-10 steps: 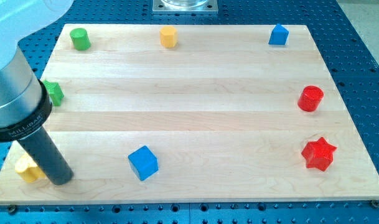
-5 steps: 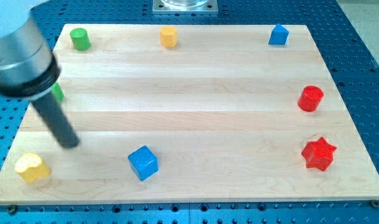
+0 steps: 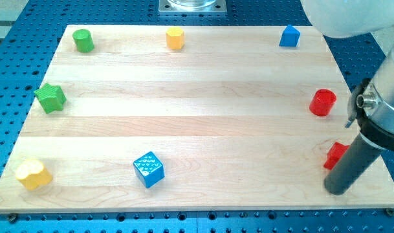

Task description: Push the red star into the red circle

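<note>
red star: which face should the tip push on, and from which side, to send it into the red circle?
Push the red star on its lower face, coming from the view's bottom, since the red circle sits almost straight above it, slightly to the view's left. My tip is already just below the star, and the rod covers much of it, so its points cannot be made out; aim for the middle to limit spinning.

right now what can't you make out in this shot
- Red star block: camera view, mostly hidden behind my dark rod; only a red corner shows, so its star shape and exact position are unclear.
- Contact: my tip sits at the view's bottom right, just below the star; whether it touches cannot be told.
- Arm body: cut off by the view's right and top edges.
- Red circle block: fully visible, above the star.
</note>
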You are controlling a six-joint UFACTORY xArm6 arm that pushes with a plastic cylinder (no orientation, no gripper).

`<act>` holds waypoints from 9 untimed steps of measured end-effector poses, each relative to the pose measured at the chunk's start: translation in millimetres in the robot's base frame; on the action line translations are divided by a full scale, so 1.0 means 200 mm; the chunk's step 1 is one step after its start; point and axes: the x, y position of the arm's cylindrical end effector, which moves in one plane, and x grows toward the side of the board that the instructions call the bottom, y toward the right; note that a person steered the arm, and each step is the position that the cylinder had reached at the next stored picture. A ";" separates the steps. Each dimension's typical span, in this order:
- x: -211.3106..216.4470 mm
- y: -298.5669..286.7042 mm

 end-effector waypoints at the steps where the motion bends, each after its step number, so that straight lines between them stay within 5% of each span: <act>1: -0.13 0.07; 3: -0.57 0.10; 4: -0.43 0.18; 5: -0.55 0.33; 7: -0.83 0.11; 8: -0.93 0.62; 9: -1.20 0.60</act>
